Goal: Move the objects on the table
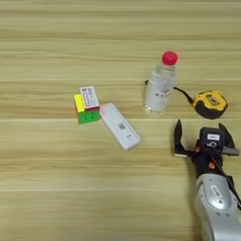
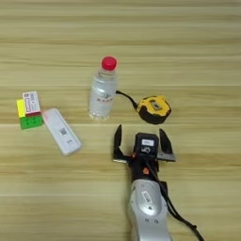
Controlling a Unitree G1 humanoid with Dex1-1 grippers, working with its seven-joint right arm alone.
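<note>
The claw (image 2: 140, 136) is sitting over the table (image 2: 197, 56) with its two black fingers spread wide apart, gripping nothing. The tape measure (image 2: 154, 109) is lying just past its tips, and the bottle (image 2: 103, 92) is standing upright right beside that. Further left, the white device (image 2: 62, 131) is lying flat near the cube (image 2: 29, 116) with the little box (image 2: 31, 102) on top.

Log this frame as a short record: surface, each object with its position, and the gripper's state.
surface: wooden table
bottle: clear, red cap, upright
tape measure: yellow-black, right of the bottle
white device: flat, left of the bottle, lying diagonally
puzzle cube: left of the device, small white-red box on it
right gripper: open, holding nothing, just below the tape measure
</note>
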